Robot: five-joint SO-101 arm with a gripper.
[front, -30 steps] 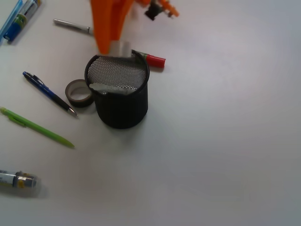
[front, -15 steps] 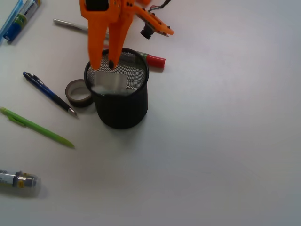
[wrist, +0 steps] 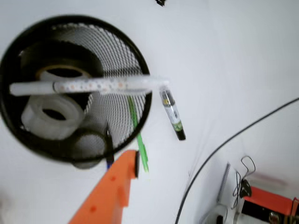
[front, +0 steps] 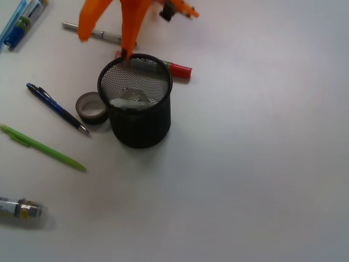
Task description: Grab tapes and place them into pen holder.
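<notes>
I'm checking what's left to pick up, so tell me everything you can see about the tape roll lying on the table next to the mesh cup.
The tape roll is a small grey-brown ring with a dark outer face and an open centre that shows the white table. It lies flat just left of the black mesh cup, right against its wall or very nearly so. A blue pen lies further left, apart from it. The tool is not holding it.

You see the pen holder point(front: 136, 117) as matt black wire mesh with a smooth solid rim. Inside it, the translucent tape point(wrist: 51, 116) looks like glossy, milky plastic. The pincer point(front: 103, 43) is smooth orange plastic, and the bench point(front: 245, 164) is plain matt white.
</notes>
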